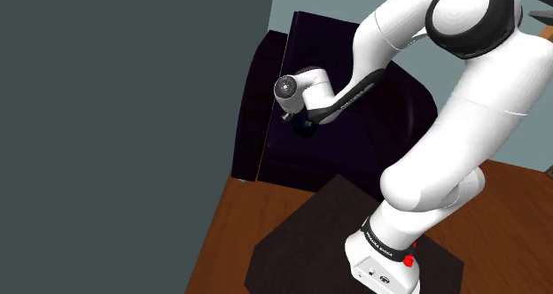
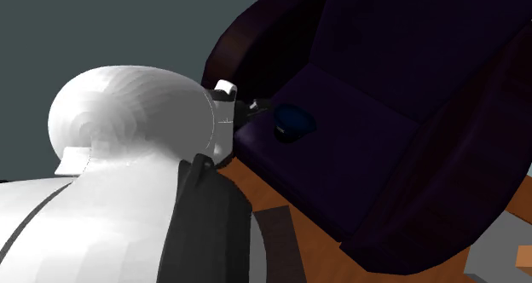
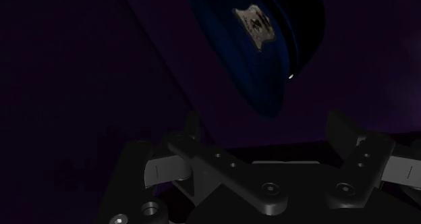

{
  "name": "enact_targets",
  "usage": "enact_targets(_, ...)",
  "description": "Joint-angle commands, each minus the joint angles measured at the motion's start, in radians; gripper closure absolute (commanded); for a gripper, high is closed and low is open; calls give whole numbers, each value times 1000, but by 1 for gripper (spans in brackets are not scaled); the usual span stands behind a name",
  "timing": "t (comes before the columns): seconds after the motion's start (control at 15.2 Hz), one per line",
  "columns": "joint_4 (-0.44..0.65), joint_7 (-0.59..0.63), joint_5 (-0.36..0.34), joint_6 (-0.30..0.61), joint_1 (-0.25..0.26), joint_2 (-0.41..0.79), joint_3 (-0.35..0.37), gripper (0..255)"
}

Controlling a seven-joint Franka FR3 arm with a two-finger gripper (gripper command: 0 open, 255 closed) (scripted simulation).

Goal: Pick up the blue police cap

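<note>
Shoulder view, white arm (image 1: 461,124) arching from lower right, reaching toward frame centre over dark armchair (image 1: 266,150), gripper (image 3: 264,125) hovering with fingers spread, blue cap (image 3: 260,47) lying just ahead.

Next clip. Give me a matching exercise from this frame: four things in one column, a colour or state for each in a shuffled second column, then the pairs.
1. cap
2. armchair
3. floor
4. gripper

A. brown wood
B. open, clasping nothing
C. dark purple
D. blue, with a badge

Pairs: 1-D, 2-C, 3-A, 4-B
</note>
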Motion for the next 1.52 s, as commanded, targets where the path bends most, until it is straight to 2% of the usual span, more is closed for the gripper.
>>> enact_targets(0.0, 52, 67, -107, -43, 2, 69, -12, 0)
enact_targets(0.07, 82, 92, -152, -65, 4, 106, -19, 0)
enact_targets(0.13, 93, 101, -168, -73, 6, 119, -22, 0)
enact_targets(0.59, 114, 189, -240, -102, 18, 215, -31, 0)
enact_targets(0.73, 114, 190, -240, -102, 18, 215, -31, 0)
enact_targets(0.79, 114, 188, -239, -101, 17, 214, -31, 255)
enact_targets(1.45, 111, 178, -231, -98, 16, 202, -30, 255)
